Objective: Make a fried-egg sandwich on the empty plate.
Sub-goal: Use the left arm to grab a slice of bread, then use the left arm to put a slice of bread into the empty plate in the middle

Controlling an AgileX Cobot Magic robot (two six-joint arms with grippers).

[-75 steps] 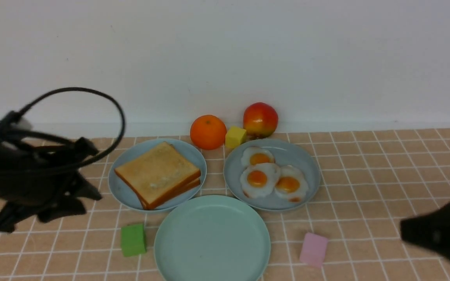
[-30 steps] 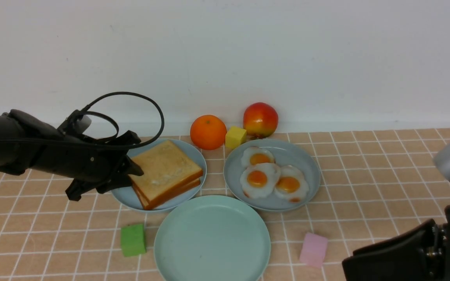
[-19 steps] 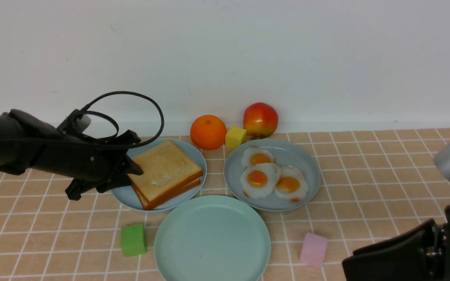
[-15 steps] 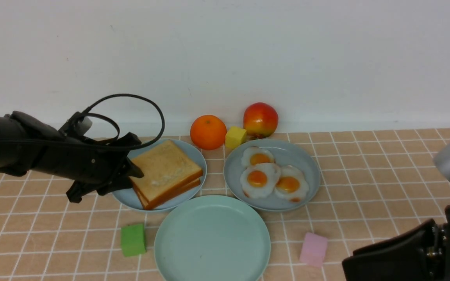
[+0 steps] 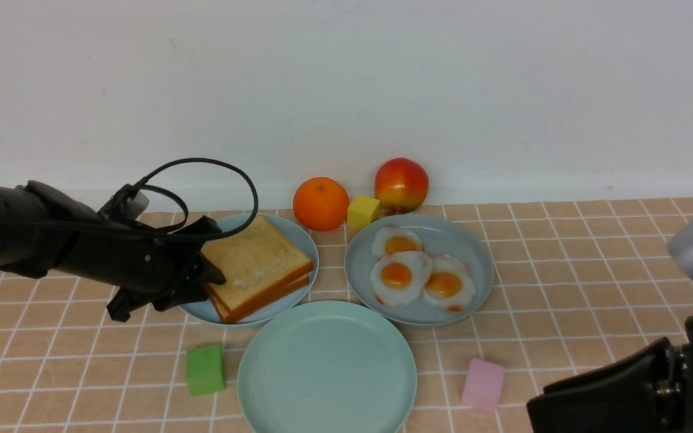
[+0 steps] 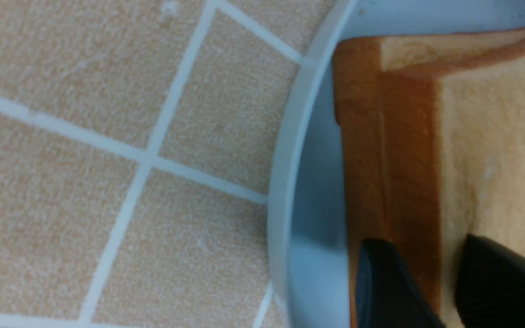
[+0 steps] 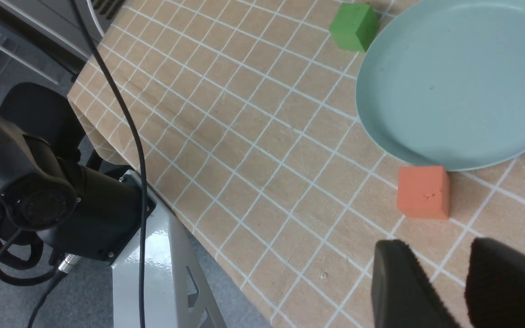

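Left hand (image 6: pixel 426 259): black, reaching in low from the left edge of the front view to the left corner of the toast. Its two fingers stand parted, one over the top face of the upper slice, the other down beside the crust over the plate's floor, with a strip of crust showing between them. Whether they press the bread cannot be told.
Toast slices (image 5: pixel 259 261): two square golden slices with dark brown crusts, stacked slightly askew on the light sky-blue plate (image 5: pixel 297 236), the left of the two rear plates.
Green block (image 5: pixel 205 369): on the tan tiled surface (image 5: pixel 563 270), in front of the toast plate and near the left rim of the front plate.
Empty plate (image 5: pixel 326 367): pale mint-green and round, nearest the camera at centre, its far rim just beside both plates behind. No toast or egg is laid on it yet.
Orange (image 5: pixel 320 203), yellow block (image 5: pixel 363 211), red-and-yellow fruit (image 5: pixel 401 184): in a row along the white wall behind the two rear plates, the block between the two fruits.
Fried eggs (image 5: pixel 400 275): three, white with orange yolks, crowded edge to edge on the grey-blue plate (image 5: pixel 473 264), right of the toast.
Pink block (image 5: pixel 483 384): on the surface, near the right rim of the empty plate.
Right hand (image 7: pixel 440 255): black, held high, at the bottom-right corner of the front view, well apart from the food. Its fingers are spread with bare tile between them, gripping nothing.
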